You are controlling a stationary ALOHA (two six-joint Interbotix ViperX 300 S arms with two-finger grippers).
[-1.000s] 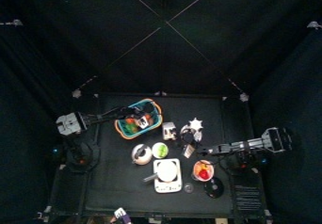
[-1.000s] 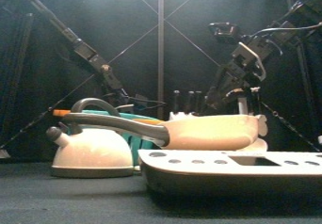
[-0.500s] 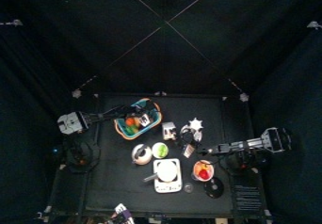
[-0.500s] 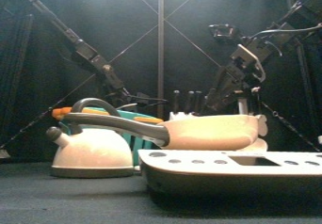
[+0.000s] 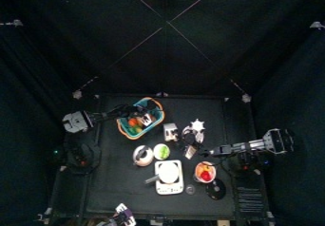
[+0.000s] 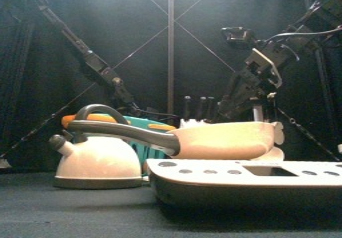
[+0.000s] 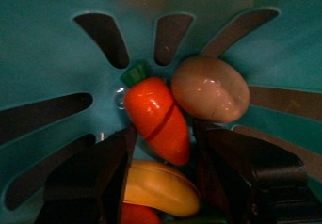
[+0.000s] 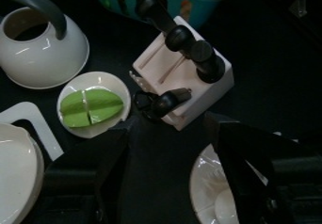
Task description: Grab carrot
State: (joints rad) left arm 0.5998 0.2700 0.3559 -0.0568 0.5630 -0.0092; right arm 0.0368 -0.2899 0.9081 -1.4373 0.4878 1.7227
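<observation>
The carrot (image 7: 158,122) is bright orange with a green end and lies on the floor of the teal basket (image 7: 51,68). It rests against a brown egg-shaped thing (image 7: 210,88), with a yellow piece (image 7: 158,188) by its tip. My left gripper (image 7: 176,162) is open inside the basket, one jaw on each side of the carrot's narrow end, not closed on it. In the top view the left gripper (image 5: 118,112) reaches into the basket (image 5: 140,119) from the left. My right gripper (image 8: 191,176) is open and empty, resting over the table's right part (image 5: 219,152).
A white knife block (image 8: 185,74) with black handles, a plate with a green piece (image 8: 93,106), a white kettle (image 8: 38,40) and a white plate (image 8: 224,195) lie under the right gripper. In the front view a white kettle (image 6: 96,158) and a white device (image 6: 254,178) stand near.
My left arm has moved a little right, towards and into the basket. The right arm has hardly moved.
</observation>
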